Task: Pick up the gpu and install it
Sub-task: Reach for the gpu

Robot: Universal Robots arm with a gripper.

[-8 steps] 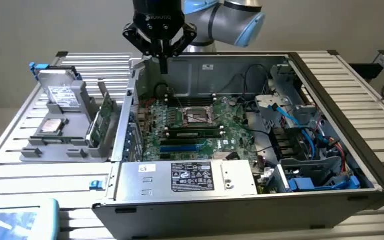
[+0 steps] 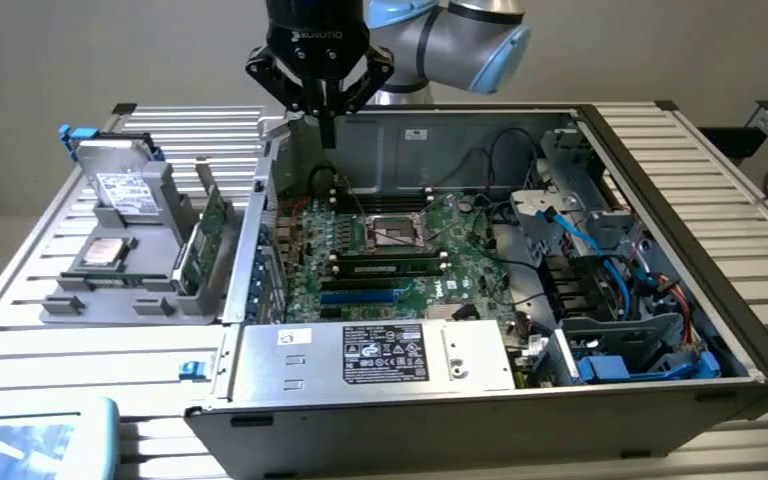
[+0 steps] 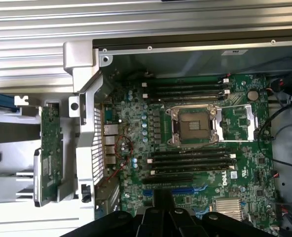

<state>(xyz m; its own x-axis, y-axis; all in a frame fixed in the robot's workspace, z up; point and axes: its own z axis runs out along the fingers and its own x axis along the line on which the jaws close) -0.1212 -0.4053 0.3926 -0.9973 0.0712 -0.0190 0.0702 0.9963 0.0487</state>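
Observation:
The gpu [image 2: 211, 232] is a green card standing on edge in a grey rack [image 2: 117, 300], outside the open computer case on the exterior view's left. In the wrist view the gpu [image 3: 51, 148] appears as a narrow green board beside the case's perforated rear panel. My gripper [image 2: 327, 128] hangs high over the back corner of the case, up and to the exterior view's right of the gpu and well apart from it. Its black fingers [image 3: 163, 205] are shut together with nothing between them. Below them lies the motherboard [image 3: 195, 148] with a blue slot [image 3: 168, 190].
One silver hard drive sits in the same rack. Inside the case are memory sticks [image 2: 384, 265], the bare processor socket [image 2: 391, 232], a power supply [image 2: 384, 355] at the front, and blue cables [image 2: 624, 290] on the exterior view's right. Everything rests on a slatted metal table [image 2: 704, 170].

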